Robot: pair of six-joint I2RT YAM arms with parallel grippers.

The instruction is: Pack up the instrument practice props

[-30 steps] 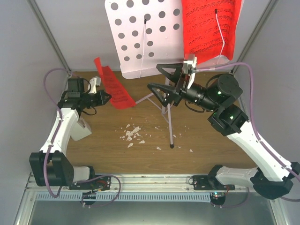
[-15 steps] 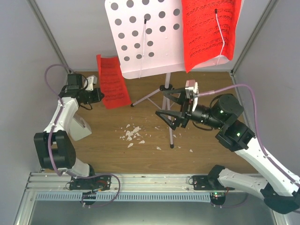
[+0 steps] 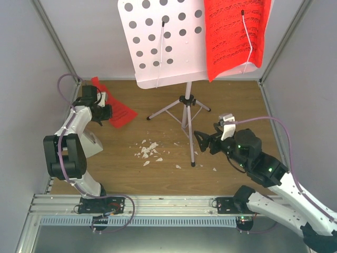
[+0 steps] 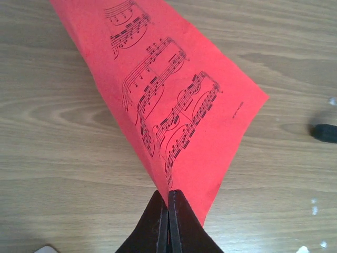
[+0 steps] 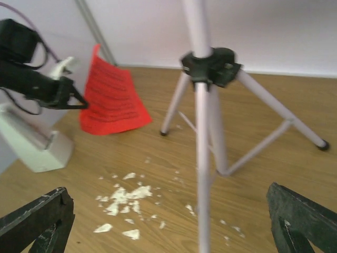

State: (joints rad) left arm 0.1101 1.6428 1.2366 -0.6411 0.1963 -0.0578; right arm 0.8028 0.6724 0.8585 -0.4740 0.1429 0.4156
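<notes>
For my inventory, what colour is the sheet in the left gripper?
Red sheet with black music notes; left wrist view shows it best.

Left arm [image 3: 67, 141] is folded up tight on the left side, elbow near its base and the forearm reaching to the far-left corner, wrist turned so the left gripper [image 3: 107, 113] points mostly down, at a tilt. Its jaws are pressed flat together, pinching the edge of a red sheet [image 4: 174, 110]. Right arm [image 3: 274, 176] stretches in low from the near right toward the middle, wrist roughly level. The right gripper [image 3: 205, 138] faces left with both fingers [image 5: 37, 221] splayed wide apart and nothing between them.
</notes>
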